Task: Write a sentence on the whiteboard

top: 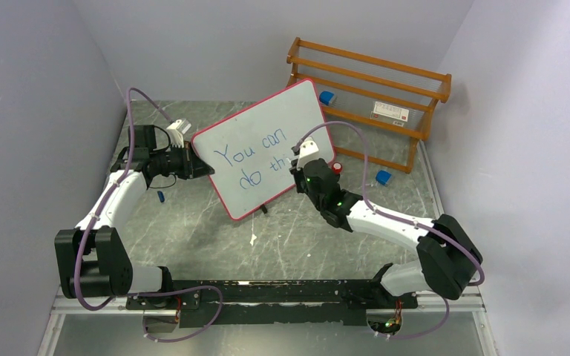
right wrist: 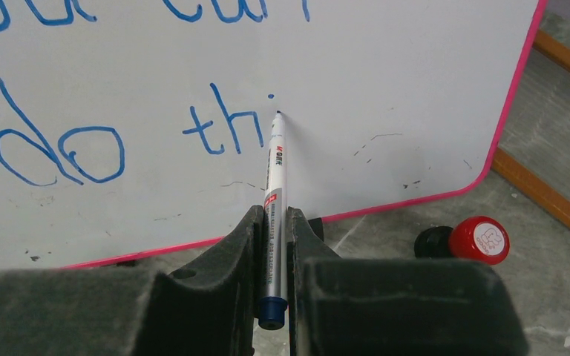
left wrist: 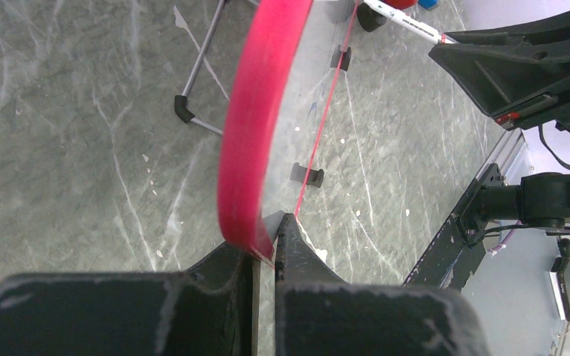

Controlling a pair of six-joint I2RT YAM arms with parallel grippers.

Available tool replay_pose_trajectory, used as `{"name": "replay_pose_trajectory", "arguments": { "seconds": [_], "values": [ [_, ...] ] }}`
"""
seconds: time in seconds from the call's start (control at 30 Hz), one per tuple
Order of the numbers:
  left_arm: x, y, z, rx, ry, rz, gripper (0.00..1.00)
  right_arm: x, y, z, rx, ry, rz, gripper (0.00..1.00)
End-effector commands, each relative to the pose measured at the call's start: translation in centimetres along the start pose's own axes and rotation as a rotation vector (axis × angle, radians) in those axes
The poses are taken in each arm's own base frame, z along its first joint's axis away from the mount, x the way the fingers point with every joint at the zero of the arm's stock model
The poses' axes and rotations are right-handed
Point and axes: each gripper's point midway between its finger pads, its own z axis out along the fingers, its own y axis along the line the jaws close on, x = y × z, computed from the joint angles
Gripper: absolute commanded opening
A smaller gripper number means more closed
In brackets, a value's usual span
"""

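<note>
The whiteboard (top: 267,144) with a pink-red frame stands tilted at the table's middle. The blue sentence (top: 249,159) reads "You can" above "do thi"; in the right wrist view the lower line (right wrist: 208,127) shows with a dotted "i". My left gripper (top: 197,165) is shut on the board's left edge (left wrist: 249,148). My right gripper (top: 297,165) is shut on a silver marker (right wrist: 274,193). The marker's tip (right wrist: 278,113) touches the board just below the dot of the "i".
A wooden rack (top: 371,93) stands behind the board at the back right. A red-capped object (right wrist: 479,241) lies by the board's right foot. Blue caps (top: 383,177) lie on the grey table. The board's wire stand (left wrist: 200,67) shows behind it.
</note>
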Motion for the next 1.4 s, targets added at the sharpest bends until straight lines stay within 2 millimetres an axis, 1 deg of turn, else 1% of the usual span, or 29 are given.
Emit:
{"name": "replay_pose_trajectory", "arguments": {
  "seconds": [0.0,0.33,0.7,0.93,1.0,1.2,1.37],
  "values": [
    [1.3,5.0,0.2,-0.226,0.048,0.055,0.05,0.3,0.0,0.4,0.005,0.007,0.008,0.00],
    [1.3,5.1,0.3,-0.228,0.051,0.056,0.05,1.4,0.0,0.6,0.006,0.050,-0.007,0.00],
    [1.3,5.2,0.2,-0.235,0.050,0.052,0.05,2.6,-0.3,-0.4,0.006,0.081,-0.003,0.00],
    [1.4,5.2,0.2,-0.236,0.052,0.053,0.05,3.0,-0.5,-0.5,0.013,0.090,-0.006,0.00],
    [1.3,5.2,0.2,-0.235,0.050,0.055,0.05,2.5,-0.6,-0.5,0.018,0.075,-0.001,0.00],
    [1.3,5.2,0.2,-0.237,0.049,0.053,0.05,0.0,-1.5,-1.0,0.049,-0.009,0.024,0.00],
    [1.3,5.2,0.2,-0.235,0.050,0.053,0.05,-0.7,-2.2,-0.6,0.058,-0.031,0.045,0.00]
  ]
}}
